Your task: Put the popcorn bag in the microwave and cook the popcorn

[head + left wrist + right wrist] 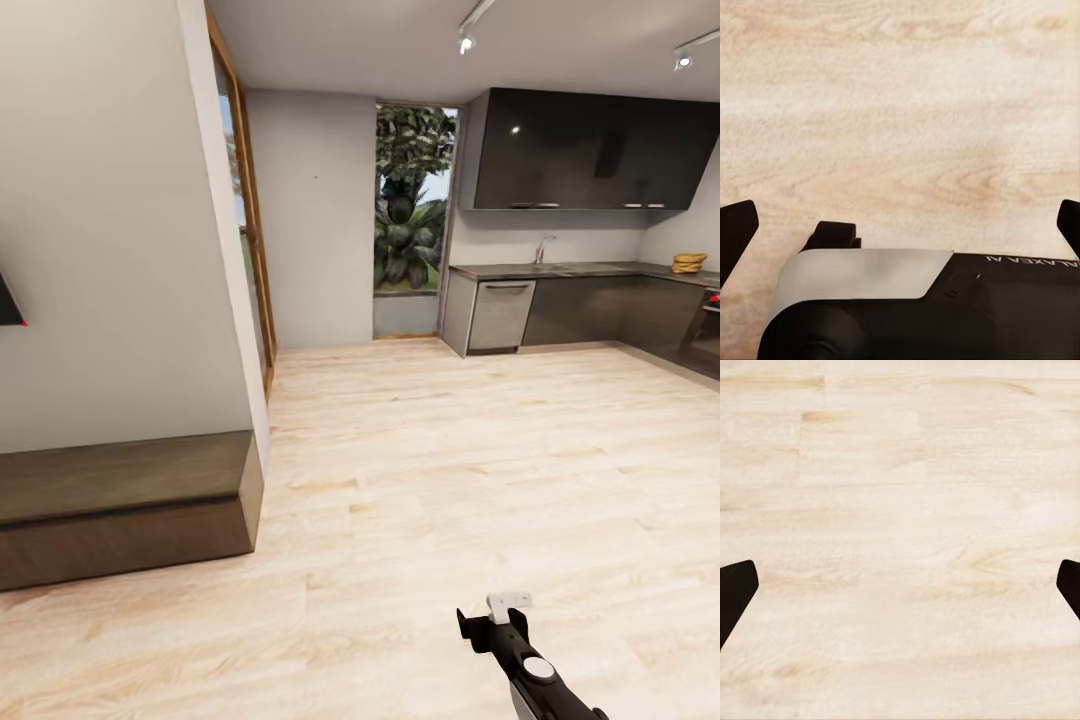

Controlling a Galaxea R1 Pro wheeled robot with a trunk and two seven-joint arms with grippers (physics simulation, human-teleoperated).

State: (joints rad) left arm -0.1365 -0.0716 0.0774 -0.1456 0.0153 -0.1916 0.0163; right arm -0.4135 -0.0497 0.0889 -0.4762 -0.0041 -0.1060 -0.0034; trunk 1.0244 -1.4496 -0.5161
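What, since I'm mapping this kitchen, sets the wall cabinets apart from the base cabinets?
The wall cabinets hang high and look glossy black; the base cabinets stand on the floor under the countertop and look greyer. The base cabinets adjoin a lighter grey dishwasher; the wall cabinets do not. Both have flat dark fronts.

The kitchen lies ahead across the room, its grey countertop over dark cabinets.

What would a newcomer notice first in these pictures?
The wide pale wood floor fills the middle of the head view, running to the kitchen countertop with dark cabinets above it at the far right. A tall window with green plants stands at the back, and the right gripper, open, hangs over the floor in front.
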